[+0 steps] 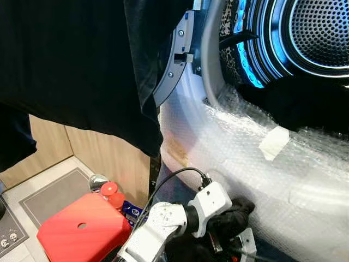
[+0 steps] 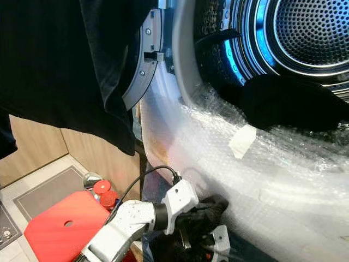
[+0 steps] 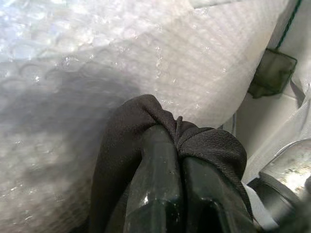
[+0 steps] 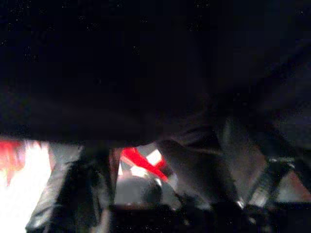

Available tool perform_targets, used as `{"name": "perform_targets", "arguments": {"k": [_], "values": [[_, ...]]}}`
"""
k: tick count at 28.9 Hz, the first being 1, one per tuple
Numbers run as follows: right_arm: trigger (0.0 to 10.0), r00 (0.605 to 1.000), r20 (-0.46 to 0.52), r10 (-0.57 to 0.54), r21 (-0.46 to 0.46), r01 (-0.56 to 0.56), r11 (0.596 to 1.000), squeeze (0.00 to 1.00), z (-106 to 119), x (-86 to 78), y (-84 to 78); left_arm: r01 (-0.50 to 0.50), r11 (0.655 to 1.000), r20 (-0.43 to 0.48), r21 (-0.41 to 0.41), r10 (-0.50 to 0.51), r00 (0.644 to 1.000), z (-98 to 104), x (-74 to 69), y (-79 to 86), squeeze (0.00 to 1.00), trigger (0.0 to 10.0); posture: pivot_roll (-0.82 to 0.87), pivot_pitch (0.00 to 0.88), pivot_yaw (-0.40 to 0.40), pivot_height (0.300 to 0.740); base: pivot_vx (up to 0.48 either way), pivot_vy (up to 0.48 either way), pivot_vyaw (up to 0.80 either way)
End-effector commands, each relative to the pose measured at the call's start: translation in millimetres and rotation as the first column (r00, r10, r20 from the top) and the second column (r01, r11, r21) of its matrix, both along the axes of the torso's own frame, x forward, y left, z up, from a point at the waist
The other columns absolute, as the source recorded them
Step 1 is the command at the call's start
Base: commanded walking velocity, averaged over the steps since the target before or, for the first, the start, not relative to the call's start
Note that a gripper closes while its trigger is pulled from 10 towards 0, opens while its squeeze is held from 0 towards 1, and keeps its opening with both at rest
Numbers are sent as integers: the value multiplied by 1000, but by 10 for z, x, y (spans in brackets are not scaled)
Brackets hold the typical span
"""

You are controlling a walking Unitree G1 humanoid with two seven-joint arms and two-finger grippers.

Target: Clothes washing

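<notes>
Left end effector (image 3: 177, 194) pinches a fold of black cloth (image 3: 194, 141) between its two closed fingers (image 3: 155, 184), low against the bubble-wrapped front (image 1: 262, 180) of the washing machine. Above it, the lit drum (image 1: 319, 27) stands open with a dark garment (image 2: 289, 103) draped over its lip. To its left sits a red stool (image 1: 82, 226). A large black garment (image 1: 71, 60) hangs overhead; the right end effector's state I cannot tell in its dark wrist view

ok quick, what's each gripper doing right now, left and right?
Left gripper: shut on a black garment, low in front of the bubble-wrapped washer front.
Right gripper: cannot be told; its wrist view is dark, under black cloth.
</notes>
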State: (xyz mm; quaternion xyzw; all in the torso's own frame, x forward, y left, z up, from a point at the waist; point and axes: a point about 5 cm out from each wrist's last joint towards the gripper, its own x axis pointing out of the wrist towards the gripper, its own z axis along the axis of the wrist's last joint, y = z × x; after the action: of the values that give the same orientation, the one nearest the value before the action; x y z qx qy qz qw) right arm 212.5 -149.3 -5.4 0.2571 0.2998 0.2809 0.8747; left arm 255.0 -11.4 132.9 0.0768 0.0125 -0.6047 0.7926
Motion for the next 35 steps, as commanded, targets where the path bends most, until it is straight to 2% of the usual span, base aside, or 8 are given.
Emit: {"name": "perform_targets", "arguments": {"k": [1, 3, 12, 13, 16, 25, 32, 35], "values": [[10000, 998, -8, -55, 77, 55, 995, 0, 69, 66, -21, 29, 998, 53, -51, -26, 998, 195, -17, -91, 0, 0, 69, 0, -87, 740, 0, 0, 0], [10000, 998, 6, -69, 105, 68, 992, 0, 108, 99, -26, 10, 999, 57, -49, -7, 998, 198, 7, -68, 0, 0, 69, 0, -87, 740, 0, 0, 0], [10000, 996, 11, -87, 63, 86, 994, 0, 95, 144, -28, -18, 999, 59, -44, 21, 998, 194, 52, -22, 0, 0, 70, 0, -90, 740, 0, 0, 0], [0, 998, 16, -67, 37, 66, 997, 0, 76, 132, -16, -21, 999, 58, -42, 24, 998, 188, 56, -17, 0, 0, 70, 0, -91, 740, 0, 0, 0], [0, 999, 29, -30, -7, 30, 1000, 0, 49, 109, 8, -26, 999, 54, -42, 29, 998, 180, 65, -12, 0, 0, 70, 0, -91, 740, 0, 0, 0], [0, 995, 61, -76, -18, 77, 997, 0, 79, 186, -8, -24, 999, 37, -44, 25, 999, 164, 39, -18, 0, 0, 72, 0, -96, 740, 0, 0, 0], [0, 989, 85, -117, 30, 115, 993, 0, 121, 226, 13, -25, 999, 33, -38, 27, 999, 161, 42, -7, 0, 0, 74, 0, -94, 740, 0, 0, 0], [0, 992, 104, -69, 23, 67, 997, 0, 138, 207, 78, -21, 999, 30, -27, 22, 999, 138, 39, -1, 0, 0, 74, 0, -91, 740, 0, 0, 0]]}}
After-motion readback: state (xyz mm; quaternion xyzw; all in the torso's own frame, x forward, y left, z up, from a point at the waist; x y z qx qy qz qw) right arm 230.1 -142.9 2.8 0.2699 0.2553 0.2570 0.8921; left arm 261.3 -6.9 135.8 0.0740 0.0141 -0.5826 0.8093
